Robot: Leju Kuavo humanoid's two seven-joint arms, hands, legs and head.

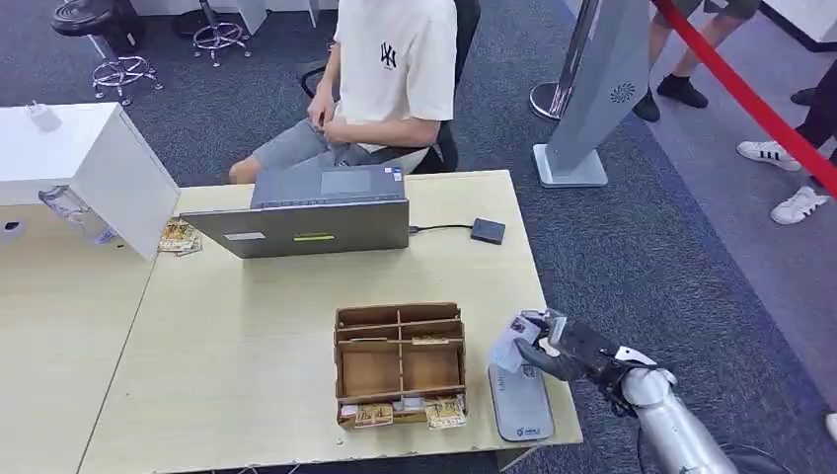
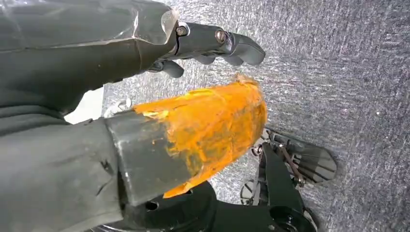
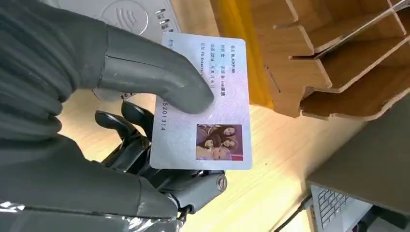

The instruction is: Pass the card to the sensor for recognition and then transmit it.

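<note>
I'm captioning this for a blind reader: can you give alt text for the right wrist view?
The right hand pinches a photo ID card under its thumb, above a pale wooden table. A grey card reader, a wooden compartment box and a laptop corner lie around it.

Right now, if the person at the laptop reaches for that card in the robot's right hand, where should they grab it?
Judging from the right wrist view, take the card by its free photo end, pinching both flat faces. The right hand pins the other end, thumb on top and fingers beneath, so approach from the side opposite the hand.
</note>
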